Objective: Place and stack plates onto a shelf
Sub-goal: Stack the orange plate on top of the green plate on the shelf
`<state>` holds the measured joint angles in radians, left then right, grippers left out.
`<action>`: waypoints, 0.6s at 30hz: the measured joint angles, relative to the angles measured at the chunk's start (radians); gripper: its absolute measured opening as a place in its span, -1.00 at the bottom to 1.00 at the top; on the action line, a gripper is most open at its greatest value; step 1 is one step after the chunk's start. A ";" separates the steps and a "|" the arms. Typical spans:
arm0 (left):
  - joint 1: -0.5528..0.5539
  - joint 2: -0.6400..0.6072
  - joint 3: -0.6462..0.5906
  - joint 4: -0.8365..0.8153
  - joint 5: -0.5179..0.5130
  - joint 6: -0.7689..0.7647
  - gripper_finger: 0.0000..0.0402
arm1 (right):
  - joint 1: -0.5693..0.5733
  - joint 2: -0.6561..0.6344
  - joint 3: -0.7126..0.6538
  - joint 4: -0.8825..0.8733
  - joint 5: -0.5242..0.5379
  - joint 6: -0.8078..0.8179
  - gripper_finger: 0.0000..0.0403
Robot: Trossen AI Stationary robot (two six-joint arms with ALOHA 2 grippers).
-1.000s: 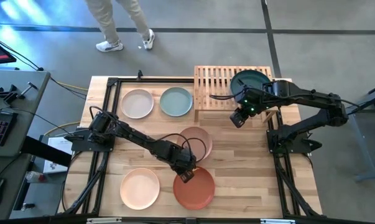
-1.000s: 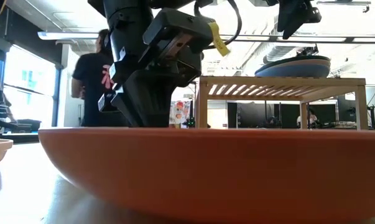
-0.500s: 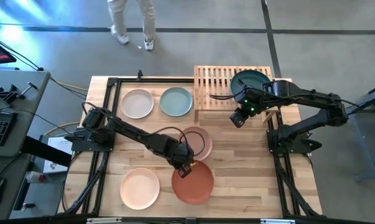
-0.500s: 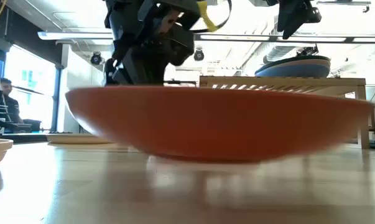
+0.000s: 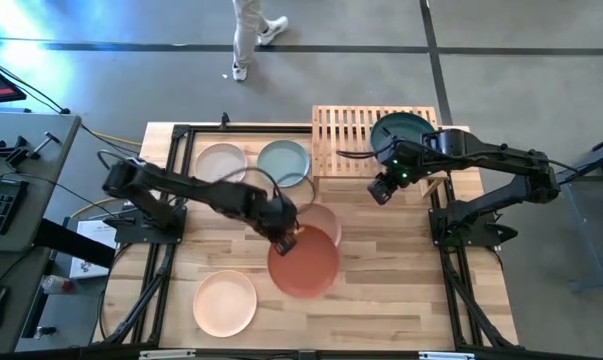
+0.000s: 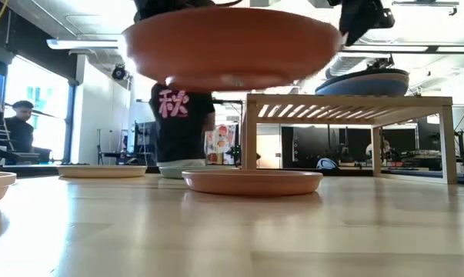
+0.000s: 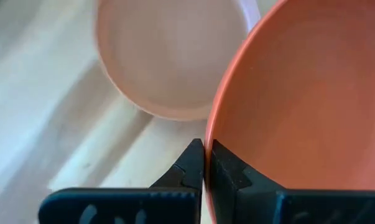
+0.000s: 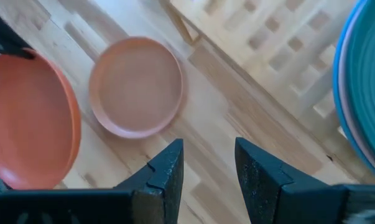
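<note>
The left gripper (image 5: 287, 236) is clamped on the rim of the orange-red plate (image 5: 306, 263), held in the air (well clear of the tabletop) just near of the tan-pink plate (image 6: 252, 181), while the right gripper (image 5: 381, 191) hangs with fingers spread, empty, by the shelf (image 5: 346, 140).

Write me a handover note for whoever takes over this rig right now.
Left claw: shut on the orange-red plate, lifted clear of the table.
Right claw: open, empty, hovering beside the shelf.
Done: dark green plate tops a stack on the shelf.
Left: on the table, tan-pink plate, off-white plate, sage plate, peach plate.
</note>
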<state>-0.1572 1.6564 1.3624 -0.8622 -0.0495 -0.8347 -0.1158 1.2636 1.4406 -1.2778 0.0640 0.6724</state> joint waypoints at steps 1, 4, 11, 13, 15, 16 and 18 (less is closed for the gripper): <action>0.016 -0.016 0.000 -0.002 0.002 0.007 -1.00 | 0.000 0.000 0.000 0.018 0.009 0.000 -0.40; 0.070 -0.068 0.000 -0.036 0.015 0.043 -1.00 | 0.000 0.000 0.000 0.093 0.035 -0.002 -0.40; 0.202 -0.158 0.000 -0.076 0.015 0.184 -1.00 | -0.001 0.000 0.000 0.316 0.037 -0.092 -0.40; 0.236 -0.178 0.000 -0.079 0.015 0.231 -1.00 | -0.001 0.000 0.000 0.382 0.036 -0.122 -0.40; 0.270 -0.197 0.000 -0.078 0.015 0.276 -1.00 | -0.001 0.000 0.000 0.457 0.036 -0.149 -0.40; 0.286 -0.205 0.000 -0.079 0.017 0.301 -1.00 | -0.001 0.000 0.000 0.494 0.035 -0.159 -0.40; 0.315 -0.219 0.000 -0.079 0.027 0.345 -1.00 | -0.001 0.000 0.000 0.570 0.035 -0.183 -0.40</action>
<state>0.1582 1.4378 1.3624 -0.9413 -0.0220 -0.4898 -0.1169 1.2636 1.4406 -0.7081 0.0988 0.4897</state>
